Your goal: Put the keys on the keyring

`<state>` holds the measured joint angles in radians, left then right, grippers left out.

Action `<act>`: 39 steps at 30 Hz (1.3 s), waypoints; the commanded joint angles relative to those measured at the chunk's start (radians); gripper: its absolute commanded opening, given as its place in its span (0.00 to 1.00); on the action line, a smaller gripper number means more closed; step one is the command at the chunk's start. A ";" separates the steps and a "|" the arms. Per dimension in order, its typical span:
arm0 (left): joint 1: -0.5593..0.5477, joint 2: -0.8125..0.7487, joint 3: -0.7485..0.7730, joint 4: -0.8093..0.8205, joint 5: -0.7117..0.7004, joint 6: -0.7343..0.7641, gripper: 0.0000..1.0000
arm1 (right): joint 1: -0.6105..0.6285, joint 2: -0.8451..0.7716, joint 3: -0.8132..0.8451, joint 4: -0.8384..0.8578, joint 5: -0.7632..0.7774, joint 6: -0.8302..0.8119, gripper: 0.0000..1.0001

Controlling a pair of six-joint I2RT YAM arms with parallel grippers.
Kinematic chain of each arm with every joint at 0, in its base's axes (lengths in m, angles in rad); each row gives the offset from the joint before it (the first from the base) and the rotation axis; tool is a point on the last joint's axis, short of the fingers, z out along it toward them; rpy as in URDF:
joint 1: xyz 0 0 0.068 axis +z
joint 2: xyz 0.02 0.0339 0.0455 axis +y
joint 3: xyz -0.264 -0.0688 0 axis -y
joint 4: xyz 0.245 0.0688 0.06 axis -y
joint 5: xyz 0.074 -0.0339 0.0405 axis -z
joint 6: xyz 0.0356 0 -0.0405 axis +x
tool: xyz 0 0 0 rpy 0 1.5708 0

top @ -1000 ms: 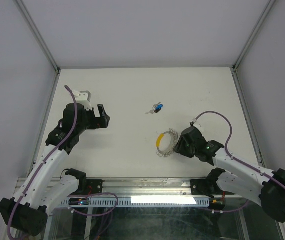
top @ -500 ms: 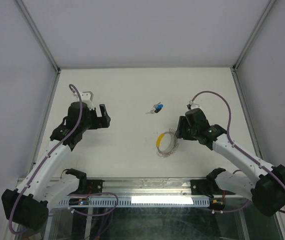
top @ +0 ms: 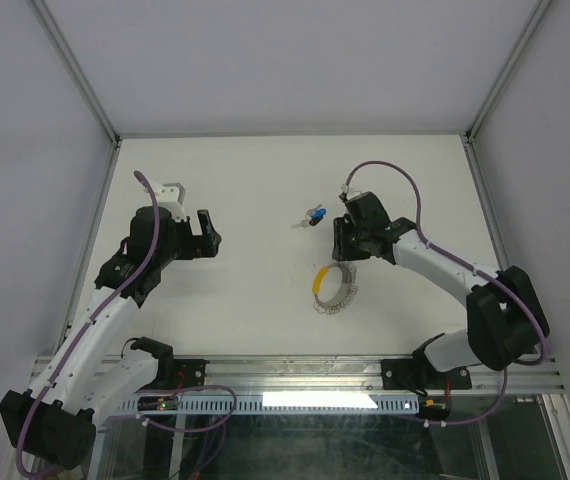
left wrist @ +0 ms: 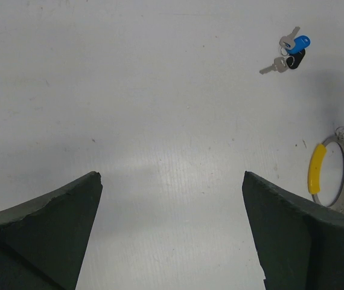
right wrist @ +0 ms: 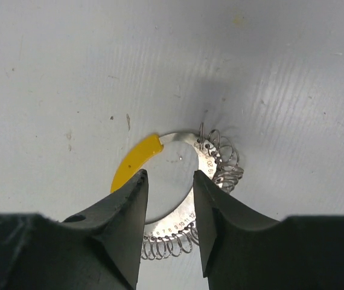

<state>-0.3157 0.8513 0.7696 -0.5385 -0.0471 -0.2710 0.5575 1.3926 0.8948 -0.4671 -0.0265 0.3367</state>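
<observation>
The keys (top: 313, 216) lie in a small bunch at the table's middle, silver with one blue and one black head; they also show in the left wrist view (left wrist: 289, 51). The keyring (top: 332, 286), a silver ring with wire loops and a yellow segment, lies flat nearer the front; it also shows in the left wrist view (left wrist: 335, 178). My right gripper (top: 341, 250) hovers just beyond the keyring, between it and the keys. Its jaws (right wrist: 169, 178) are narrowly open and empty above the keyring (right wrist: 211, 166). My left gripper (top: 205, 232) is wide open and empty over bare table (left wrist: 171, 181), left of the keys.
White table with a metal frame along its edges (top: 100, 215). The right arm's purple cable (top: 405, 190) loops above its wrist. The arm bases sit at the near edge (top: 295, 375).
My right gripper has swung from the keyring's near right side up and leftward to the ring's far side, closer to the keys. The left arm has barely shifted. Keys and keyring have not moved.
</observation>
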 commanded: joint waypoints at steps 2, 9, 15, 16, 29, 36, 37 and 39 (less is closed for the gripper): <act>-0.011 -0.012 0.002 0.042 0.023 0.018 0.99 | -0.005 0.076 0.092 0.042 0.034 -0.040 0.38; -0.011 -0.019 0.000 0.041 0.025 0.017 0.99 | -0.012 0.153 0.125 0.043 0.048 -0.042 0.37; -0.011 -0.021 -0.001 0.041 0.026 0.016 0.98 | -0.017 0.191 0.126 0.051 0.034 -0.039 0.37; -0.012 -0.021 0.000 0.041 0.026 0.016 0.98 | -0.017 0.197 0.127 0.051 0.034 -0.039 0.36; -0.011 -0.015 0.000 0.041 0.027 0.016 0.98 | -0.018 0.252 0.121 0.061 0.016 -0.036 0.33; -0.011 -0.013 0.001 0.041 0.024 0.017 0.98 | -0.017 0.260 0.121 0.061 0.016 -0.034 0.25; -0.012 -0.012 0.001 0.041 0.022 0.018 0.98 | -0.017 0.260 0.122 0.060 0.019 -0.034 0.24; -0.011 -0.011 0.001 0.041 0.018 0.018 0.98 | -0.018 0.260 0.125 0.054 0.029 -0.034 0.19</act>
<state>-0.3157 0.8501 0.7696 -0.5381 -0.0418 -0.2703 0.5446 1.6527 0.9779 -0.4458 -0.0082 0.3115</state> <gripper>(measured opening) 0.980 0.227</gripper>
